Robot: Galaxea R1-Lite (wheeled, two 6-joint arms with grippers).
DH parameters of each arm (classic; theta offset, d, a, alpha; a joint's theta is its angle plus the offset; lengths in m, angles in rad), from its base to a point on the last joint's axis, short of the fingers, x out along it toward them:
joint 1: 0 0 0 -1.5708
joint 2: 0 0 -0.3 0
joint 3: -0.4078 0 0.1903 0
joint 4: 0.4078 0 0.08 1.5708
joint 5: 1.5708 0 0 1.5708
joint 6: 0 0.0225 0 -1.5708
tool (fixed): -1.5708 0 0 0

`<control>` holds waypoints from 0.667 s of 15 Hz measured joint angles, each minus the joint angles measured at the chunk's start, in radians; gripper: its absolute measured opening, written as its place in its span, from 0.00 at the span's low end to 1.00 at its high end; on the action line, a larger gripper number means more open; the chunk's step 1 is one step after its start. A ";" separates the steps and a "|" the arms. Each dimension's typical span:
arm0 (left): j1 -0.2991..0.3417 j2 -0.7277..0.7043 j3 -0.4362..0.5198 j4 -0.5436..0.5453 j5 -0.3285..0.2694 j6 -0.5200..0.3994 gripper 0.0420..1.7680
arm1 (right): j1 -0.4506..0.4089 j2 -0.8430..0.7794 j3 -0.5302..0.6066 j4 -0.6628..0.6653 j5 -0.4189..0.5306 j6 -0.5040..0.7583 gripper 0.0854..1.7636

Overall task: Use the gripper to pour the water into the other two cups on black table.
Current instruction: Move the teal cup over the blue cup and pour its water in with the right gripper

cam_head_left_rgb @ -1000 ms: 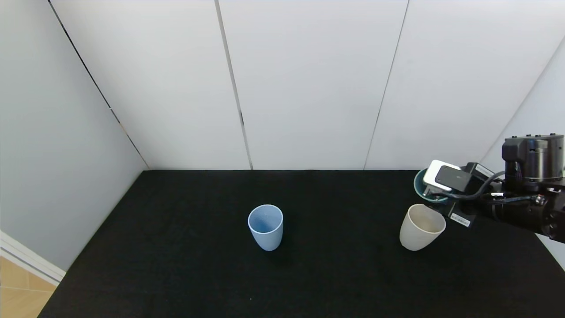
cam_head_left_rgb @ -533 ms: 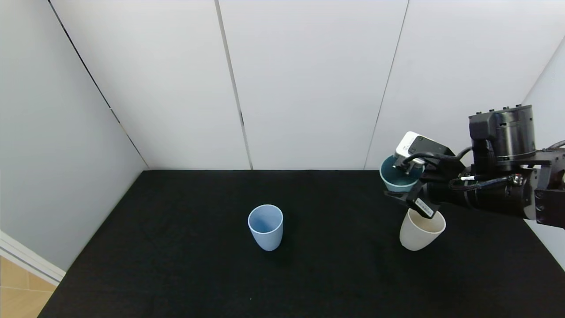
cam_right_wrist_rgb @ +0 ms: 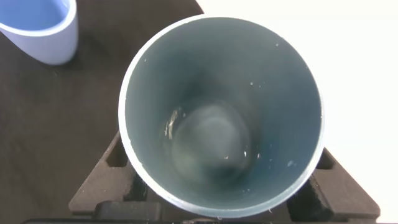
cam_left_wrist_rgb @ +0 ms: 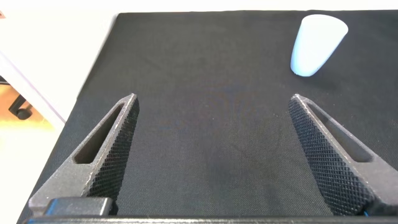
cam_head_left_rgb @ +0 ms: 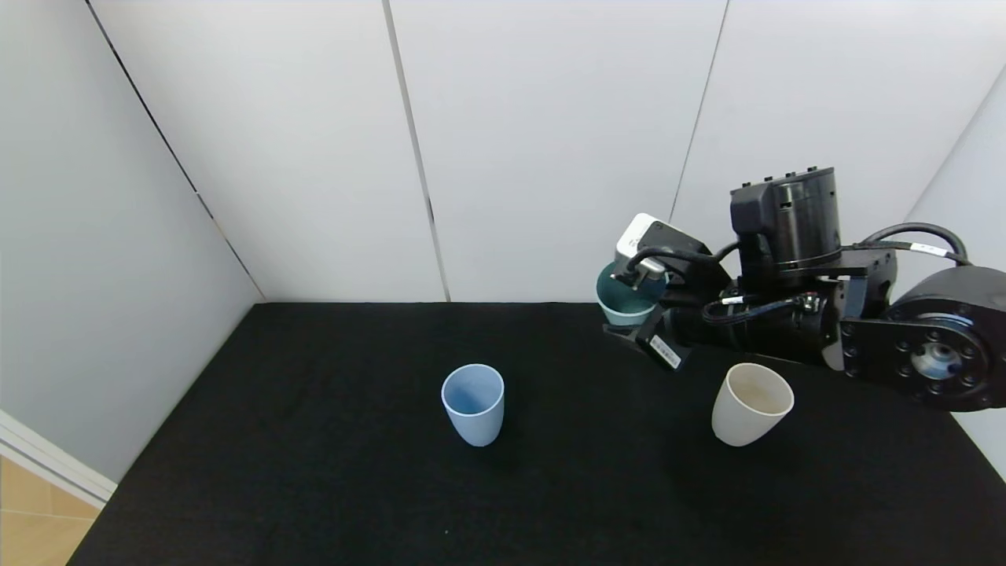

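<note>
Black table [cam_head_left_rgb: 314,472] | right gripper [cam_head_left_rgb: 629,330] jaws clamp teal cup [cam_head_left_rgb: 625,303] aloft | left gripper [cam_left_wrist_rgb: 211,155] jaws apart.

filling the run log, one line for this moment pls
right gripper: holds teal cup aloft | blue cup, beige cup: upright on table

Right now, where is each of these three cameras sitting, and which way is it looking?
Head view: up on the robot's head, looking forward and down at the black table, blue cup and beige cup; the right gripper shows, holding the teal cup.
Left wrist view: on the left arm, over the table; the open left gripper frames it.
Right wrist view: looks straight into the teal cup.
Shared: all three show the blue cup.
</note>
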 joint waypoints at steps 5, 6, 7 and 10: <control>0.000 0.000 0.000 0.000 0.000 0.000 0.97 | 0.074 0.096 -0.072 -0.004 -0.082 0.000 0.66; 0.000 0.000 0.000 0.000 0.000 0.000 0.97 | 0.087 0.113 -0.089 -0.005 -0.095 0.000 0.66; 0.000 0.000 0.000 0.000 0.000 0.000 0.97 | 0.100 0.133 -0.108 -0.004 -0.107 0.000 0.66; 0.000 0.000 0.000 0.000 0.000 0.000 0.97 | 0.134 0.193 -0.167 -0.006 -0.144 0.000 0.66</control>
